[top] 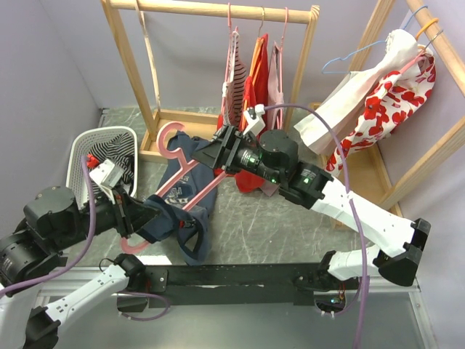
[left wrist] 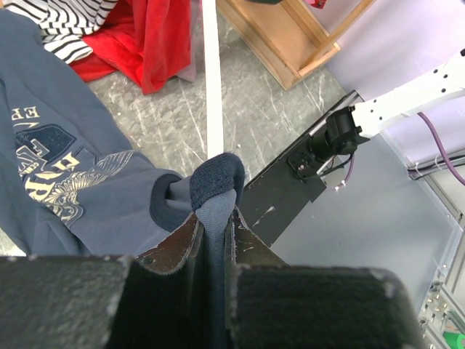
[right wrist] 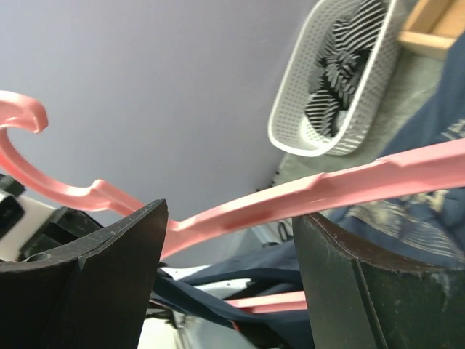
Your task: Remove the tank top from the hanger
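**Top view:** the left gripper (top: 149,211) is shut down on a navy strap of the tank top (top: 190,149). The shirt is draped over the pink hanger (top: 201,192), high over the table between my two grippers. The right gripper (top: 208,154) sits at the hanger's neck, just under the hook. I can't read its jaws from here. A white laundry basket (top: 78,167) sits just behind the left gripper. My main worry is that if I pull left with the right unclamped, the hanger drags along and nothing comes off.

**Left wrist:** the fingers are pinched tight on a rolled strap edge, and fabric bulges just past the tips. Only this view shows how thin that bite is, so a hard tug could slip it out. The shirt's printed front lies left of the fingers, with a red garment (left wrist: 156,43) further ahead.

**Right wrist:** the jaws stand apart with the hanger's arm crossing the gap. As far as I can tell it touches neither pad. Only this view shows that, since from overhead it passes for a hold. I should close first, or the hanger may slide or twist free. Navy fabric hangs below the gap and could snag on the hanger's end.
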Robot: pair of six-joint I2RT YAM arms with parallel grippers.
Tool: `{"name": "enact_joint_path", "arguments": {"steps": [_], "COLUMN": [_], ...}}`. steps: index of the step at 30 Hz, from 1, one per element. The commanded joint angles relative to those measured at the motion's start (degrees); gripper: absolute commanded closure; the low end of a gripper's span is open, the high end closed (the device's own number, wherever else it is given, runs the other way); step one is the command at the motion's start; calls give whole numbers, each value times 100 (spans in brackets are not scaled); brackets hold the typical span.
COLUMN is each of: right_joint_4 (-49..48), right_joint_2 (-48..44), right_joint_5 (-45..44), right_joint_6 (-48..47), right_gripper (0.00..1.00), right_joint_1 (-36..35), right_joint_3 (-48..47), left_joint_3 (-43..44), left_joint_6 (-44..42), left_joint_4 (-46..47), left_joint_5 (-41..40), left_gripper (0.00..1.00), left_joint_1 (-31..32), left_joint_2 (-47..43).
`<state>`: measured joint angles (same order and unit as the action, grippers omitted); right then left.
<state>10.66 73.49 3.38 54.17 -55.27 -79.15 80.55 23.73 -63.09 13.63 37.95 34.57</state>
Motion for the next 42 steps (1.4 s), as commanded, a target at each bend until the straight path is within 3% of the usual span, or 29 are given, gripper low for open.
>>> {"name": "enact_joint_path", "arguments": {"steps": [1, 4, 5, 6, 14, 18, 20, 21, 24, 30, 36, 39, 42], "right_joint_4": [-1311, -1171, -1154, -1162, -1171, -1154, -1188, -1302, -1540, -1418, -794, -434, 15], "right_joint_2": [-55, 76, 95, 104, 148, 78, 25, -45, -116, -300, -757, -1134, -1520], "right_joint_5": [102, 93, 110, 102, 146, 102, 58, 75, 163, -100, -1574, -2620, -3658], "right_joint_6": [559, 472, 454, 419, 349, 314, 234, 165, -55, -785, -1374, -1558, -1725], "right_gripper": [26, 39, 52, 60, 97, 100, 100, 100, 100, 100, 100, 100, 100], "right_joint_1": [-28, -37, -37, -28, -37, -37, -37, -37, -54, -309, -573, -582, -582], "right_joint_3": [330, 164, 137, 128, 137, 199, 234, 269, 374, 462, 822, 928, 867], "left_joint_3": [-75, -84, -84, -75, -110, -110, -101, -101, -136, -443, -777, -813, -857], "left_joint_6": [-8, -35, -52, -52, -149, -123, -61, -26, 71, 203, 28, -104, 0], "left_joint_4": [298, 280, 306, 332, 315, 254, 192, 157, 130, 288, 508, 491, 237], "left_joint_5": [413, 483, 526, 562, 554, 396, 125, 9, -272, -457, -370, -72, -386], "left_gripper": [99, 99, 99, 99, 99, 98, 87, 71, 64, 63, 63, 48, 41], "left_joint_1": [19, 19, 19, 19, 19, 19, 19, 19, 19, 19, 19, 19, 19], "left_joint_2": [-29, -81, -99, -117, -64, -64, -125, -152, -284, -293, 154, 470, 778]}}
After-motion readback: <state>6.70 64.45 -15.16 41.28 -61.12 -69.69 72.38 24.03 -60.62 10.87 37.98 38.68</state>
